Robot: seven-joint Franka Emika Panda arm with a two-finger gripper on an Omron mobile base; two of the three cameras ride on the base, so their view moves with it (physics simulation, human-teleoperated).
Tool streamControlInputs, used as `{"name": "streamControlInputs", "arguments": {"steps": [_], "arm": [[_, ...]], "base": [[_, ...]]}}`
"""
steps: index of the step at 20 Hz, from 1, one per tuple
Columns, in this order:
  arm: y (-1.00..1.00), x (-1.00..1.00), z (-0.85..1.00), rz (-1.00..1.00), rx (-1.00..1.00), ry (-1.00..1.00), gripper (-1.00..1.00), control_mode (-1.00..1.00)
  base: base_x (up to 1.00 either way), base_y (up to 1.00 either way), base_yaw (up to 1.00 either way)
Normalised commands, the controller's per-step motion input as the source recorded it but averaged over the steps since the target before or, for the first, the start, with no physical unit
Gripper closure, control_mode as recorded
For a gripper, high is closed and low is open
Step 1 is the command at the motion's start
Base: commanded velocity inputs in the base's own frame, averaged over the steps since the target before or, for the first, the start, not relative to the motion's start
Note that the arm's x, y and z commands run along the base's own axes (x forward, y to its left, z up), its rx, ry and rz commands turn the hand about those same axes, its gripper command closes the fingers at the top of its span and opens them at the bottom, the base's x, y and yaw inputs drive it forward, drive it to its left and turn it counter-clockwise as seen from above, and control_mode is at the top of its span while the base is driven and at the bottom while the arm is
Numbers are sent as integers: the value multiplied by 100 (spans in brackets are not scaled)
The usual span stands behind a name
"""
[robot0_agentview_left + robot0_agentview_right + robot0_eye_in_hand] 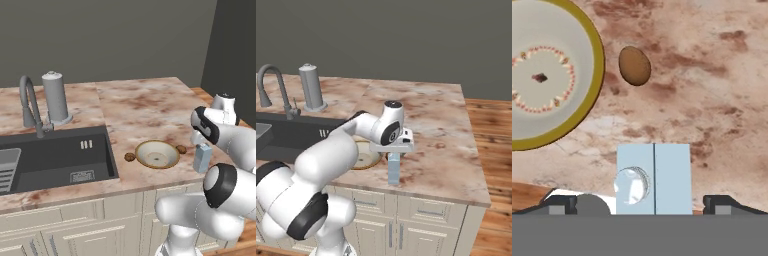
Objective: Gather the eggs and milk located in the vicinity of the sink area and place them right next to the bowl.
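Tool (394, 150) hung above milk (394, 168), jaws spread wide either side of carton top, gripping nothing. Milk stood upright on desk (150, 105) near bowl (157, 153). Eggs (130, 157) flanked bowl, one each side.

A kitchen: marble-look counter (145, 107) with a recessed sink (55, 160), arched faucet (29, 105), cream cabinets (75, 230) below.

No readable text, label or number appears on anything here
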Motion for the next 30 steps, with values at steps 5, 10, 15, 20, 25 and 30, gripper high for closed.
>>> {"name": "streamControlInputs", "arguments": {"steps": [5,10,15,20,25,30], "arm": [[0,8,-18,0,0,0,-100,-100],[0,6,-18,0,0,2,-100,-100],[0,7,-18,0,0,2,-100,-100],[0,0,-14,0,0,3,100,-100],[-2,-7,-12,0,0,7,100,-100],[-10,-22,-14,0,0,3,100,-100]], "base": [[0,0,0],[0,0,0],[0,0,0],[0,0,0],[0,0,0],[0,0,0]]}}
